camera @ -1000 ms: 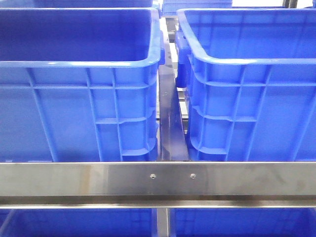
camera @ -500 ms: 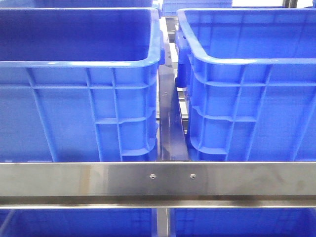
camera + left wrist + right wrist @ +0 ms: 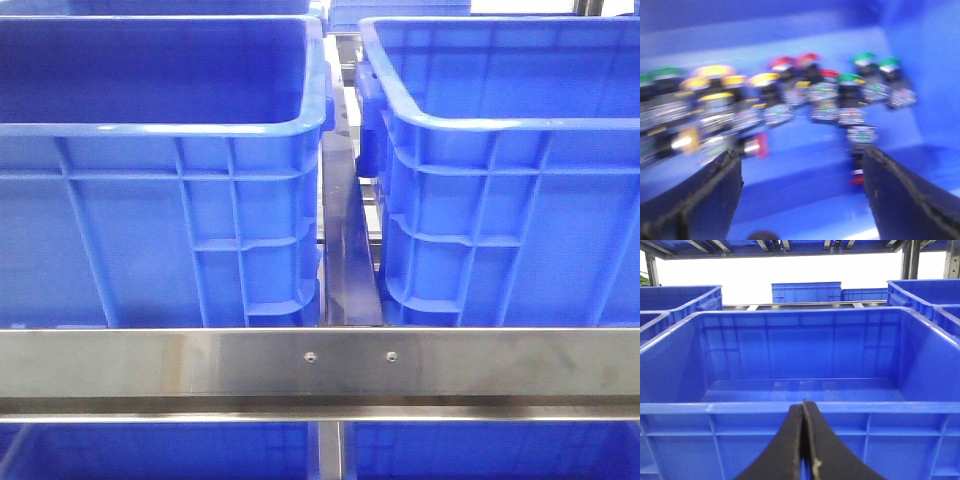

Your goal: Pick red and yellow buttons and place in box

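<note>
Front view unchanged since earlier frames; left gripper [image 3: 802, 200], jaws apart, hovers over blurred, apparently light, rigid red button [image 3: 782, 64] and yellow button [image 3: 714, 71] in crate [image 3: 920, 75], best gripped across caps; right gripper [image 3: 804, 440] closed, empty.

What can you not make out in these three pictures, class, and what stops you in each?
- Front view: both arms are out of frame; the steel rail hides the crates' bases.
- Left wrist view: motion blur smears the buttons, so no count; the left tool stands open.
- Right wrist view: the shut right tool hides part of the box.
</note>
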